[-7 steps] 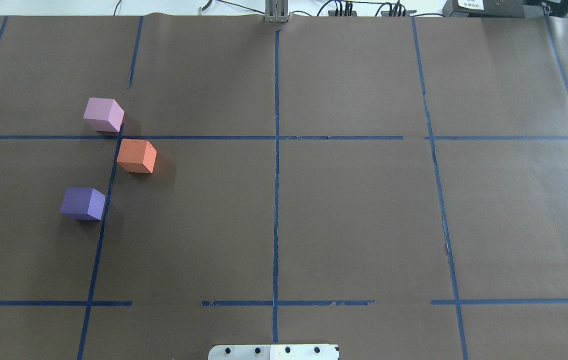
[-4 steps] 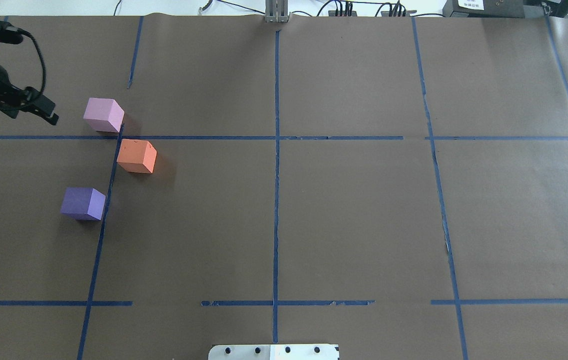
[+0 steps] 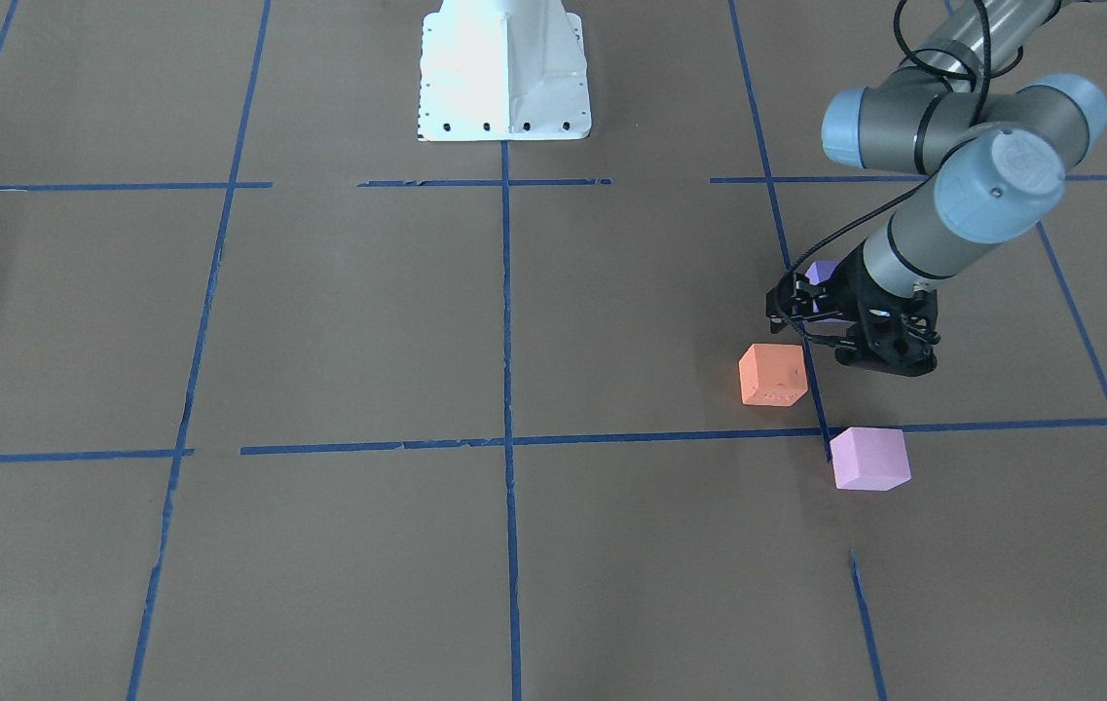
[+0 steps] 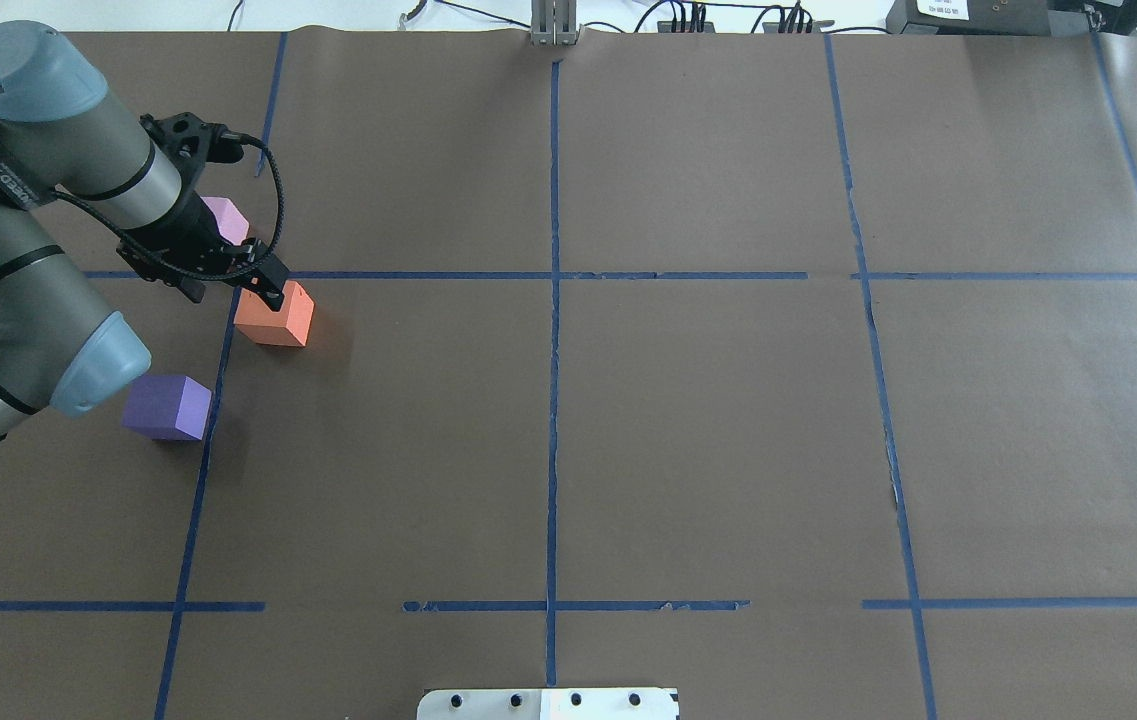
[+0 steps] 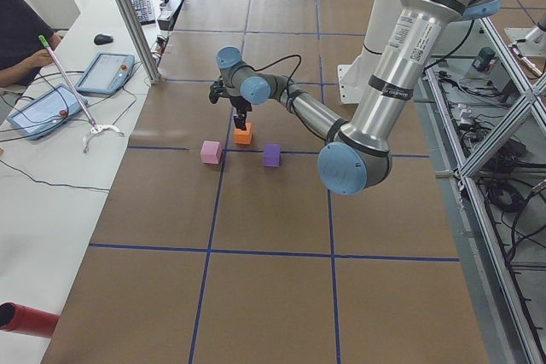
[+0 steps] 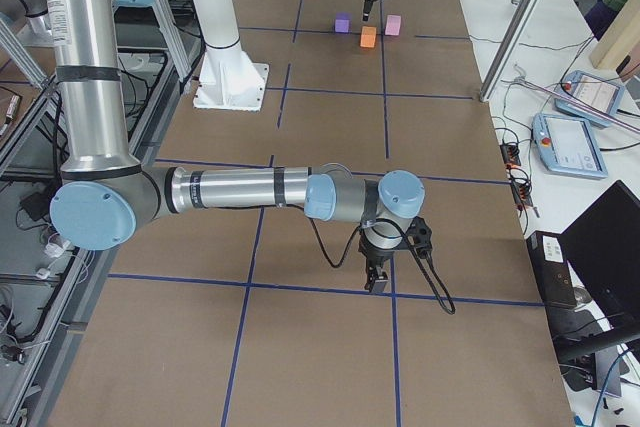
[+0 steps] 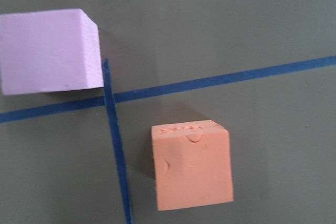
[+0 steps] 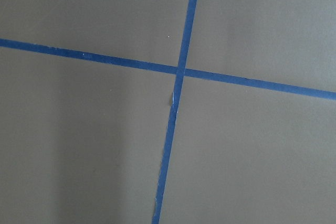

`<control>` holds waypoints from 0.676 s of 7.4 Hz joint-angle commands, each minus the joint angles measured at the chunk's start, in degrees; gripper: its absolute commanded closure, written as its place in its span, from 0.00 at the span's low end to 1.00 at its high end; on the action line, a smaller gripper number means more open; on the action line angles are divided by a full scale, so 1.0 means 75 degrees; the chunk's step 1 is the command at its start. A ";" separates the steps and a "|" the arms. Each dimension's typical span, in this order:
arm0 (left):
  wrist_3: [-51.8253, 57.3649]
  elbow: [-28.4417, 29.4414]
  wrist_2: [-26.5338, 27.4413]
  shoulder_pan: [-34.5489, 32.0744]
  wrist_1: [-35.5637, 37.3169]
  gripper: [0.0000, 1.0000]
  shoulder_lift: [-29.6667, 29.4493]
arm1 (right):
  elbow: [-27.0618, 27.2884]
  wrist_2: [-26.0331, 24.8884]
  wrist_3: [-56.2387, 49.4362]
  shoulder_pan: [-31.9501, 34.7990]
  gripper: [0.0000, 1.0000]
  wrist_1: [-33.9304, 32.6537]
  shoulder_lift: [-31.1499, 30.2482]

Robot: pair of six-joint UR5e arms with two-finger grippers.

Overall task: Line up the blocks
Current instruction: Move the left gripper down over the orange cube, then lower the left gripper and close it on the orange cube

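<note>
Three cubes stand apart on the brown table at my left. The orange block point(image 4: 275, 318) point(image 3: 773, 375) point(image 7: 192, 165) sits between the pale pink block point(image 4: 226, 217) point(image 3: 869, 458) point(image 7: 48, 51) farther out and the purple block point(image 4: 168, 407) point(image 3: 821, 273) nearer me. They form a loose zigzag. My left gripper point(image 4: 231, 287) point(image 3: 840, 341) hovers above the table between the pink and orange blocks, looks open and holds nothing. It partly hides the pink block from overhead. My right gripper point(image 6: 378, 277) shows in the exterior right view, low over bare table; I cannot tell its state.
Blue tape lines point(image 4: 553, 350) divide the brown paper into squares. The white robot base point(image 3: 504, 68) stands at the near middle edge. An operators' bench with tablets point(image 5: 102, 74) and a metal post point(image 5: 128, 14) lies beyond the table's far side.
My left arm has come in from the left edge and moved right, over the pink and orange blocks. The blocks have not moved.
</note>
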 commanded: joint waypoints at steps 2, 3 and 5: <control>-0.0370 0.0467 -0.0019 0.0081 -0.0097 0.00 -0.0154 | 0.0000 0.0000 0.0000 0.0011 0.00 0.0000 0.0000; -0.0394 0.0644 -0.0030 0.0069 -0.0191 0.00 -0.0167 | 0.0000 0.0000 0.0000 0.0000 0.00 0.0000 0.0000; -0.0861 0.0762 -0.0101 0.0069 -0.0285 0.01 -0.0249 | 0.0000 0.0000 0.0000 0.0000 0.00 0.0000 0.0000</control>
